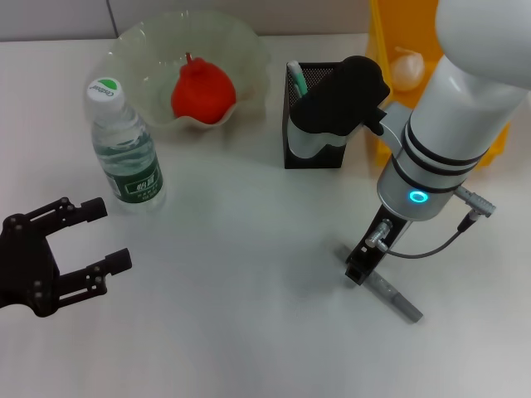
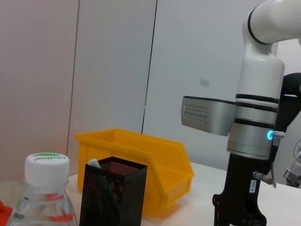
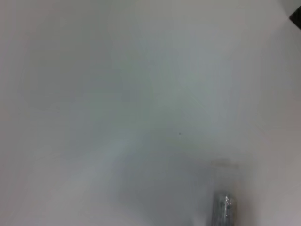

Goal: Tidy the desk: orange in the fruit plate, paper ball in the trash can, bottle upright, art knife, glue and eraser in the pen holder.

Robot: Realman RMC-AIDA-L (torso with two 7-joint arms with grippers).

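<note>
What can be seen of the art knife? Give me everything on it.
The art knife is a slim grey stick with a metallic look, lying flat on the white desk at a slant, in front of the pen holder on the robot's right. Its far end sits under the right pincer, which has it between or right at its fingers; whether they have closed is unclear. The near end points free toward the desk's front. The right wrist view shows only a glinting stub.

white desk surface (image 1: 249, 249), matte, fills most of the head view and nearly all of the right wrist view (image 3: 117, 94). behind it in the left wrist view: pale wall panels (image 2: 113, 61) split by a dark vertical seam (image 2: 149, 66). small grey patch on the wall (image 2: 204, 82), probably a sticker or plate, too small to tell.
</note>
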